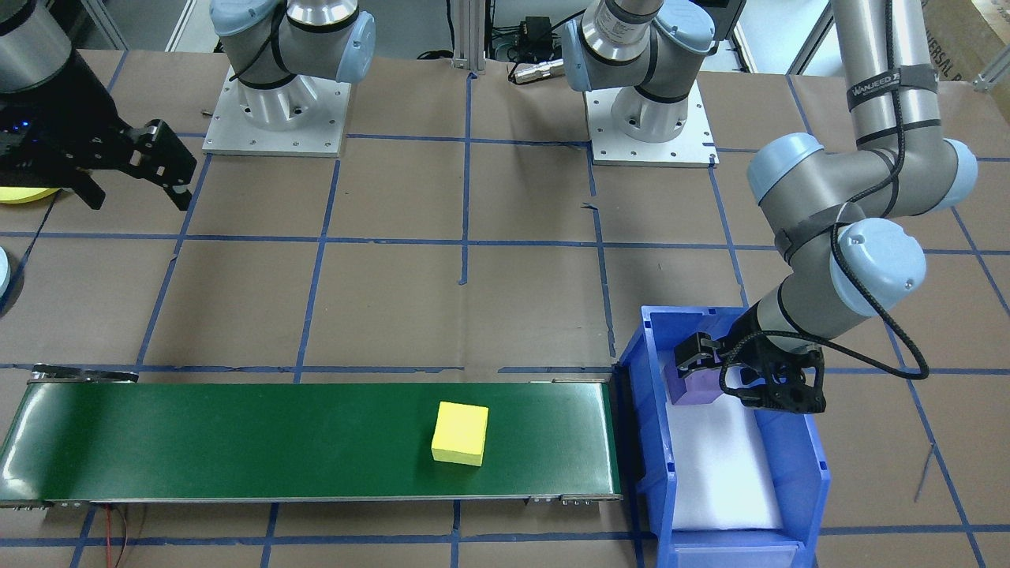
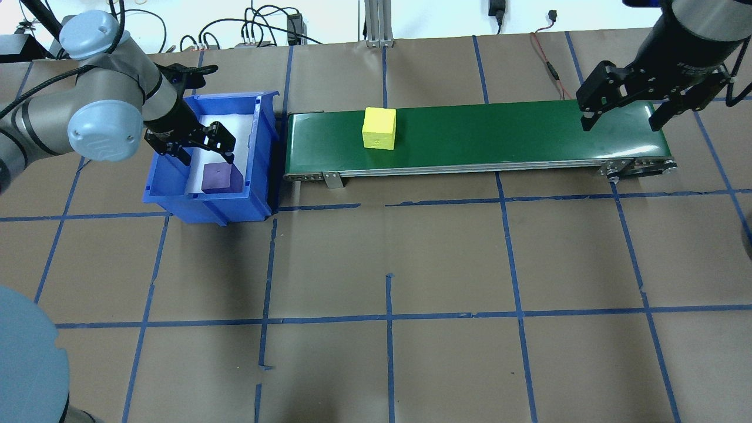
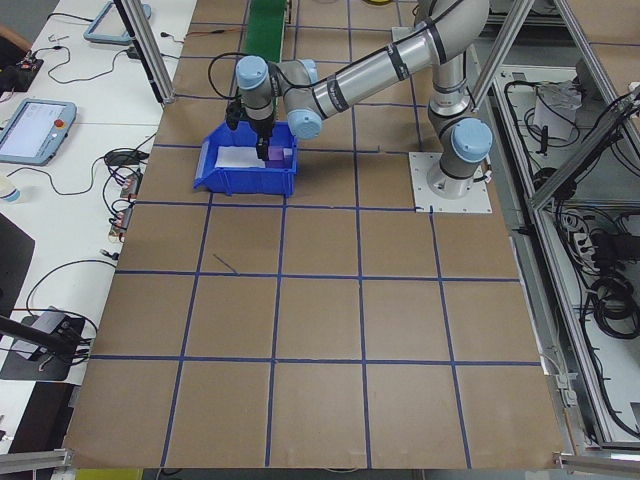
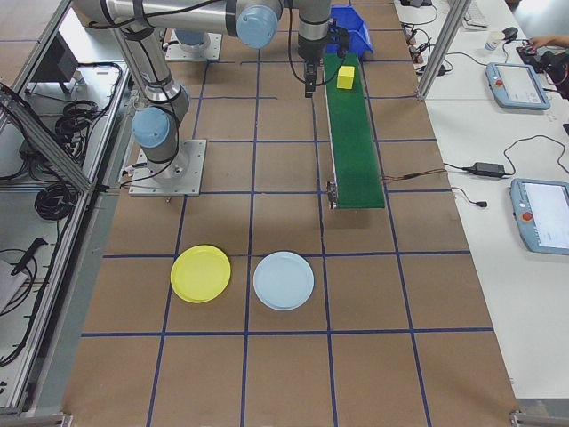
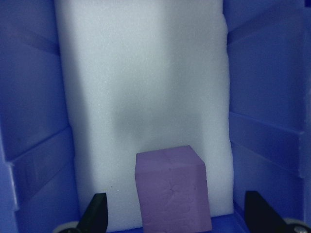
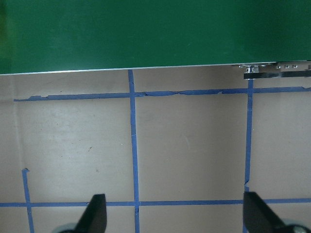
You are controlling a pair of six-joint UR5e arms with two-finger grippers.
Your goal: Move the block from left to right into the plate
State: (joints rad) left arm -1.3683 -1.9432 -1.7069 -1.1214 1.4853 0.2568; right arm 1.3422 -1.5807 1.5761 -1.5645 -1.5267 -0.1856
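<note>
While the yellow cube (image 1: pixel 460 433) is sitting on the green conveyor belt (image 1: pixel 237 442), roughly a third of the way along from the bin end, the left gripper (image 2: pixel 201 145) is reaching down into the blue bin (image 2: pixel 267 135) with its fingers spread wide. In the left wrist view the two fingers (image 5: pixel 97 213) are standing on either side of the purple cube (image 5: pixel 172 187), not touching it, which suggests the arm is lining up a grasp so that this cube can be lifted out and set on the belt in turn. The purple cube is resting on the white foam liner (image 5: pixel 141 87), up against the bin's end wall nearest the robot, so the fingers have little room on that side.

At the far end of the belt the right gripper (image 2: pixel 623 114) is hovering with its fingers open and nothing between them, apparently waiting to take a cube as it arrives. Its wrist camera is showing only the belt edge and the taped tabletop (image 6: pixel 184 145).

The yellow plate (image 4: pixel 201 273) is lying on the tabletop beside a light blue plate (image 4: pixel 284 280), well apart from the belt on the robot's right side. As far as this distant view allows, it is holding nothing, so no cube has been delivered yet.
</note>
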